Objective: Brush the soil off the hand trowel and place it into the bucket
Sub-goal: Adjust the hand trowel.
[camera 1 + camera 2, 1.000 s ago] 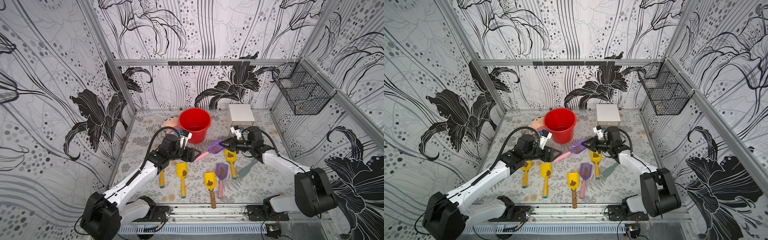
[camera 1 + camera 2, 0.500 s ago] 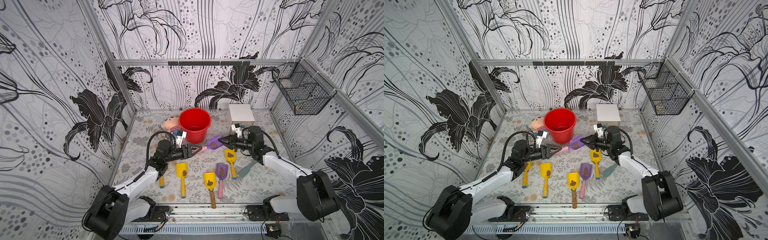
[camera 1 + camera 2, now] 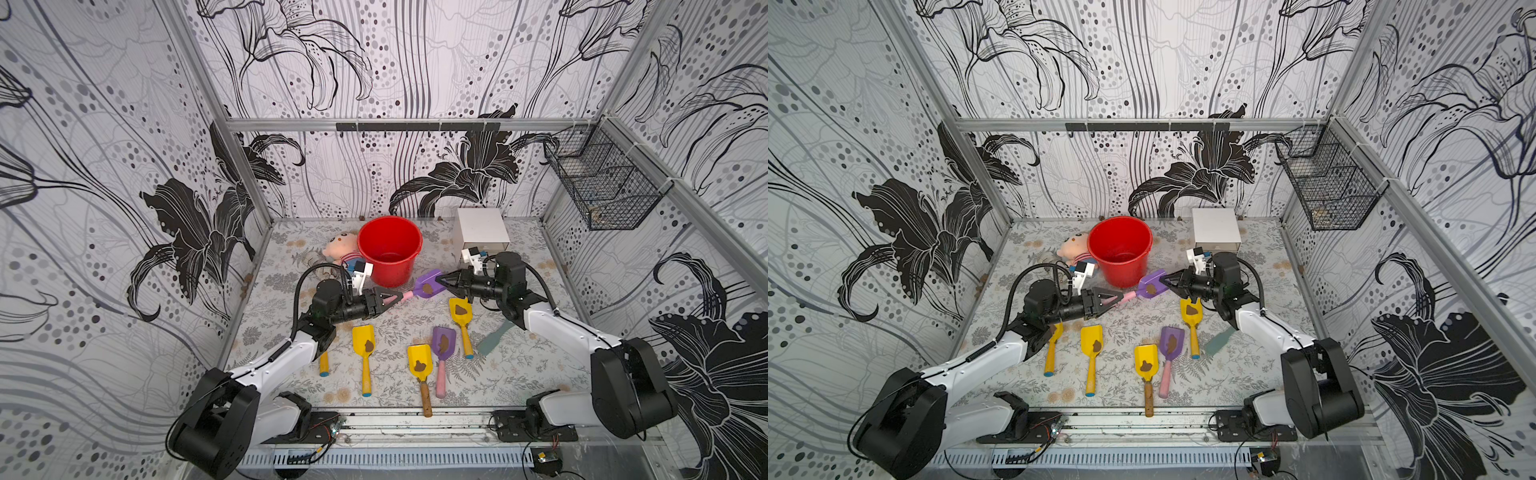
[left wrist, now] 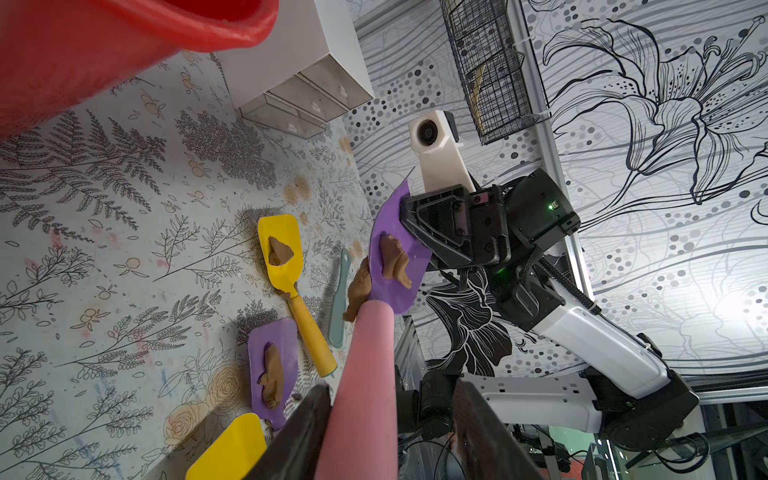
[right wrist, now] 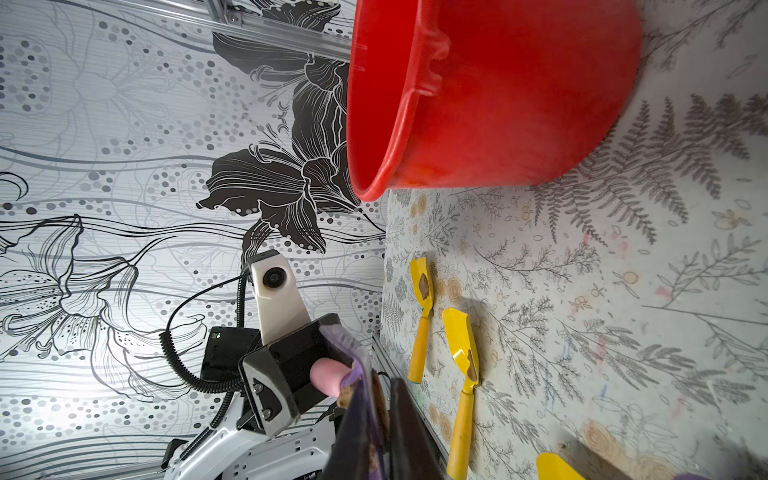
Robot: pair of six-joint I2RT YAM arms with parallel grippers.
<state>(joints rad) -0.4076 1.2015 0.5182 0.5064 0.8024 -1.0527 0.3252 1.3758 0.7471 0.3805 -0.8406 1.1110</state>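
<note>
The purple hand trowel (image 3: 428, 286) with the pink handle hangs in the air just in front of the red bucket (image 3: 390, 274). It is stretched between the two arms and clear of the table (image 3: 519, 374). The right gripper (image 3: 442, 286) is clamped tight on the tip end of the blade. The left gripper (image 3: 395, 297) sits around the pink handle with its jaws partly apart — in the left wrist view one finger (image 4: 307, 424) lies against the handle while the other stands off it with a gap. A brown clump of soil (image 4: 395, 262) sticks to the face of the blade, and another clings behind it where the handle begins.

The bucket stands upright at the far middle of the table, and in both top views its inside shows plain red down to the floor. Just right of it sits the white drawer box (image 3: 482, 226), whose three grey drawers are pushed in. The wire basket (image 3: 602, 187) on the right wall holds something pale — what it is cannot be told.

Nearer on the table lie four yellow trowels (image 3: 363, 338) and a second purple trowel (image 3: 442, 340), each with a brown clump on its blade.
</note>
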